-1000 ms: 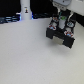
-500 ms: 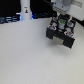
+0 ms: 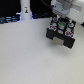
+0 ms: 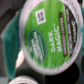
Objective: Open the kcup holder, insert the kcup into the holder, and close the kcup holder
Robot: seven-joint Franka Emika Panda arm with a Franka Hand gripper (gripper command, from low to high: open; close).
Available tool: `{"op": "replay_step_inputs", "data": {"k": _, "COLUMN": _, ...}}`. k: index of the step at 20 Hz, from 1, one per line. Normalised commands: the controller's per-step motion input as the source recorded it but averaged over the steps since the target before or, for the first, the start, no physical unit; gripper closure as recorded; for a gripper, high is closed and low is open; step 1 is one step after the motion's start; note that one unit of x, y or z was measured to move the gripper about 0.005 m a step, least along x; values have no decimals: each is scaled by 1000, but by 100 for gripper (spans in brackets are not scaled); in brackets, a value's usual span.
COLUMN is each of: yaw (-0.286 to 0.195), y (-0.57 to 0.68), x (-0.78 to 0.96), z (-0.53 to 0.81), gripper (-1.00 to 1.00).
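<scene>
The kcup (image 4: 44, 37) fills the wrist view, its green round lid reading "Dark Magic" and its white rim showing at the edge. In the exterior view the black kcup holder (image 3: 64, 39) stands at the back right of the white table, and round pod slots show on its upper side. My gripper (image 3: 61, 22) hangs directly over the holder, shut on the kcup (image 3: 61, 23), which appears as a small green spot between the fingers. The lid hides most of the fingers in the wrist view.
A tall white bottle-like object (image 3: 24, 10) stands at the back towards the exterior view's left. Dark equipment lines the back edge behind it. The white table (image 3: 25, 55) stretches in front of the holder.
</scene>
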Motion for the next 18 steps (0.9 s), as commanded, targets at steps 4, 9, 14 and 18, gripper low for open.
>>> {"op": "replay_step_inputs", "data": {"k": 4, "yaw": 35, "y": 21, "x": 198, "z": 413, "gripper": -100}}
{"op": "replay_step_inputs", "data": {"k": 9, "yaw": 49, "y": -207, "x": 293, "z": 584, "gripper": -100}}
{"op": "replay_step_inputs", "data": {"k": 14, "yaw": 51, "y": -485, "x": 454, "z": 478, "gripper": -100}}
{"op": "replay_step_inputs", "data": {"k": 18, "yaw": 52, "y": -550, "x": 466, "z": 220, "gripper": -100}}
